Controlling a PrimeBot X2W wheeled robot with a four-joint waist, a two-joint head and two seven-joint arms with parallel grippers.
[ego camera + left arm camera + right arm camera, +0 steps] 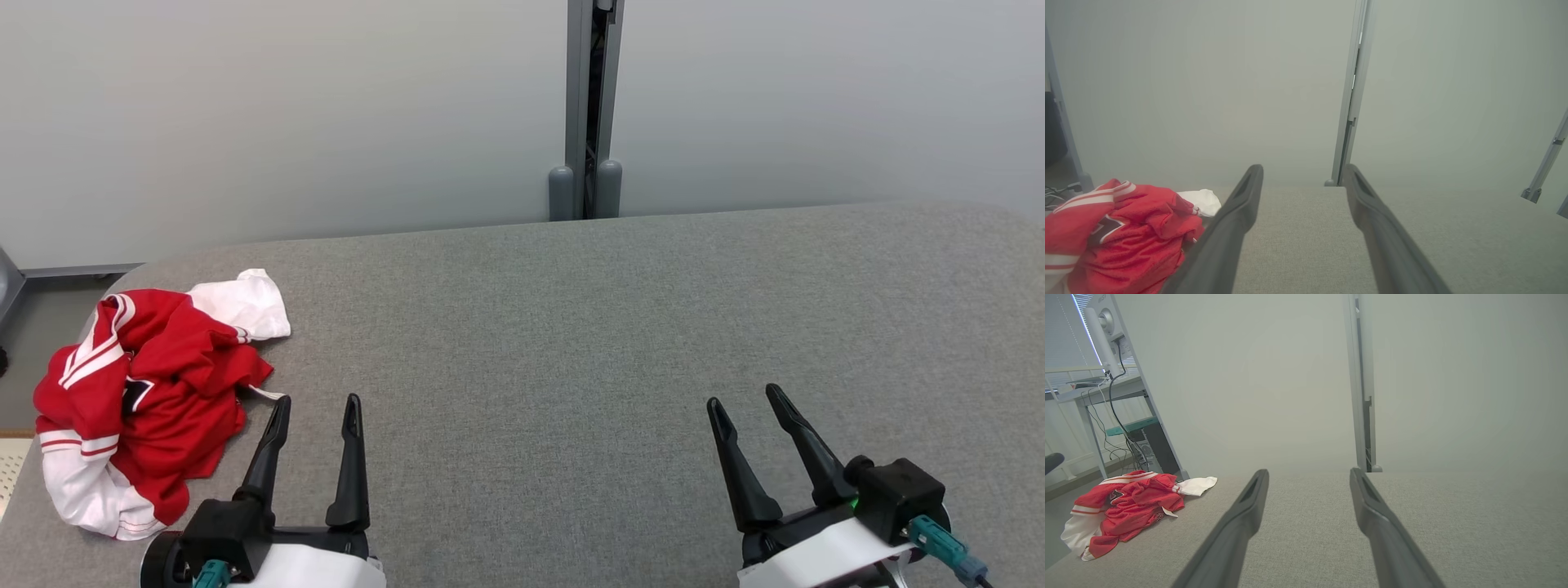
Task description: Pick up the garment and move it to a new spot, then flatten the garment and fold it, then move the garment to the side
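**A:** Where's the jersey [155, 392] sitting?

**B:** Bunched up by the table's [571, 327] far-left corner, and one white end seems to spill over the left edge. The left gripper [317, 400] and right gripper [743, 395] are both spread wide, holding nothing.

**A:** Best way to grab it?

**B:** I'd pinch a thick red fold on top, not the loose white end. The heap's long side runs along that left edge. Which end is the collar, I can't tell. It's too crumpled.

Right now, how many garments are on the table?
1. A crumpled red-and-white garment lies at the table's left edge, just left of the open left gripper; the bundle could hide another piece.
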